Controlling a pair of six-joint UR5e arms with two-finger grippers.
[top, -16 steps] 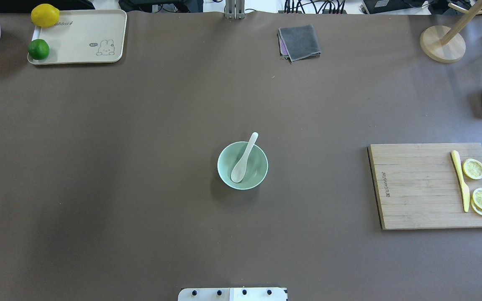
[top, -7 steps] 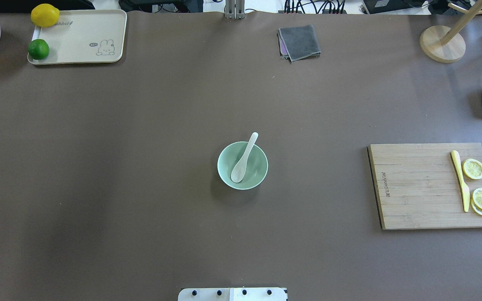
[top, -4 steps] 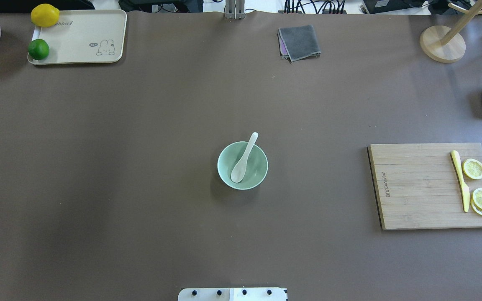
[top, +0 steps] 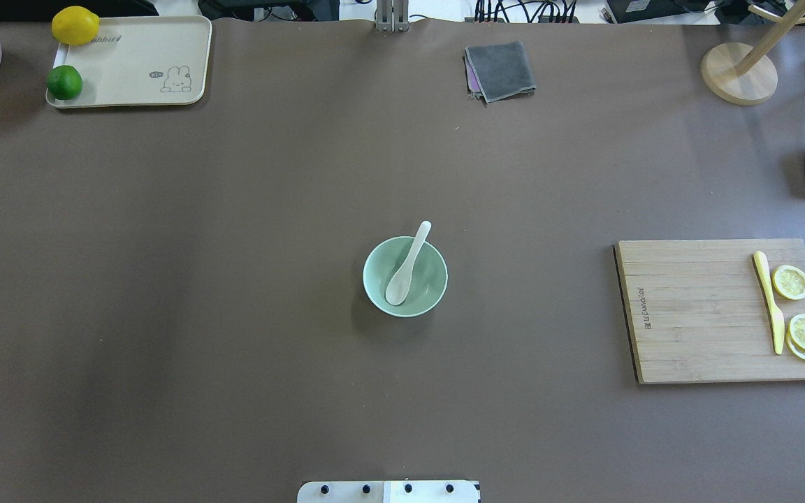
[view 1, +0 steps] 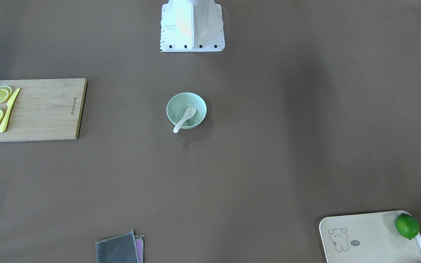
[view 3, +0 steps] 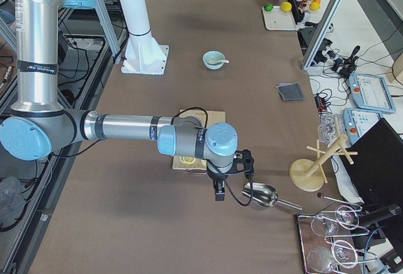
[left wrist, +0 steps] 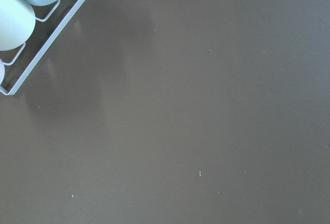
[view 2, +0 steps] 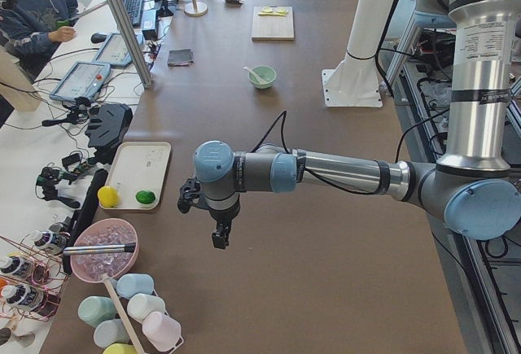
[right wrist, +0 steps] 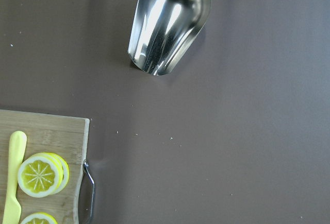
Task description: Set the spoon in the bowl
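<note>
The left fingers [view 2: 219, 238] are seen only from the left end of the counter [top: 235, 279], so whether they are spread or pressed together cannot be told. They are hung above bare counter, pointing down, with nothing seen between them. A wire rack [left wrist: 46, 33] of pale cups is caught in the corner of the left wrist view. A tray [top: 137, 56] with a lemon [top: 75, 25] and a lime [top: 64, 82] on it is found nearby.

The right fingers [view 3: 218, 193] are likewise shown only from the right end of the counter, and their state cannot be told either. They are held over the counter just beside a metal scoop [right wrist: 170, 23], near the edge of a wooden board [top: 696, 314]. On that board a yellow knife [top: 769, 300] and lemon slices [top: 792, 282] are laid.

The spoon [top: 408, 265] is well apart from both sets of fingers. It is lodged in the bowl [top: 429, 286], which stands at the middle of the counter, between the two arms. The scoop end is set down inside the bowl, and the handle is leaned over the far rim, away from the robot's base, with its tip past the rim. Neither spoon nor bowl is touched by any fingers.

A folded grey cloth [top: 500, 70] is laid at the far edge of the counter.
</note>
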